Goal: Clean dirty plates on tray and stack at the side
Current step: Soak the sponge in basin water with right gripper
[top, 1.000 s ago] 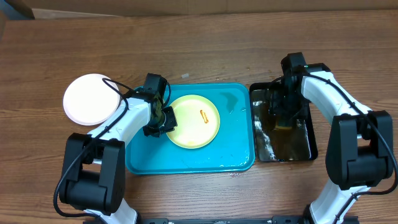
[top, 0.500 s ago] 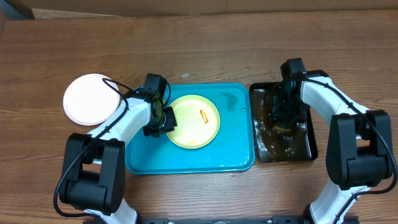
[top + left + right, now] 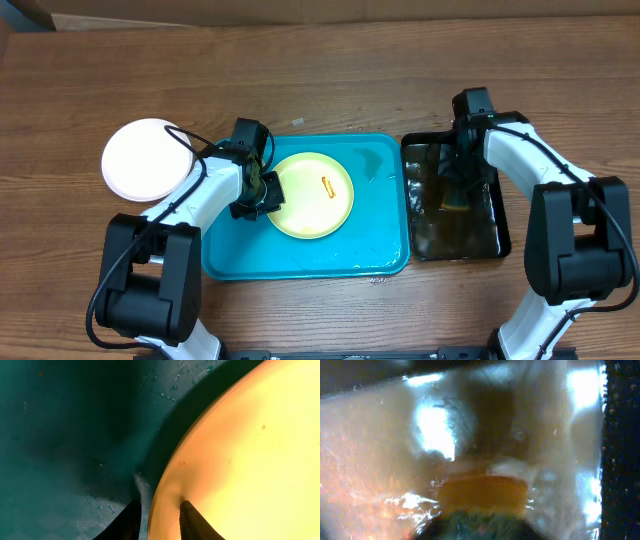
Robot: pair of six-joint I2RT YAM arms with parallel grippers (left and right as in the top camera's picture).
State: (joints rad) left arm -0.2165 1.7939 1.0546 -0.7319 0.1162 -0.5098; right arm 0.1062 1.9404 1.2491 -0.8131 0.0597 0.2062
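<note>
A pale yellow-green plate point(image 3: 312, 200) with an orange smear point(image 3: 327, 186) lies on the turquoise tray point(image 3: 370, 250). My left gripper point(image 3: 266, 194) is part open over the plate's left rim. In the left wrist view one finger is on the plate point(image 3: 250, 450) and the other on the wet tray point(image 3: 60, 435), with the gripper point(image 3: 160, 519) astride the rim. A white plate point(image 3: 148, 158) lies on the table left of the tray; I cannot tell if another lies under it. My right gripper point(image 3: 457, 190) is dipped in the black tray's water, shut on a yellow-and-green sponge point(image 3: 482, 492).
The narrow black tray point(image 3: 500, 235) of brownish water stands right of the turquoise tray, and its dark rim point(image 3: 620, 450) shows in the right wrist view. Water beads lie on the turquoise tray's floor. Bare wooden table point(image 3: 320, 80) runs behind both trays.
My right gripper moved the sponge about in the black tray; the water rippled half a second ago and is calmer now. The left gripper and the plate have not moved.
</note>
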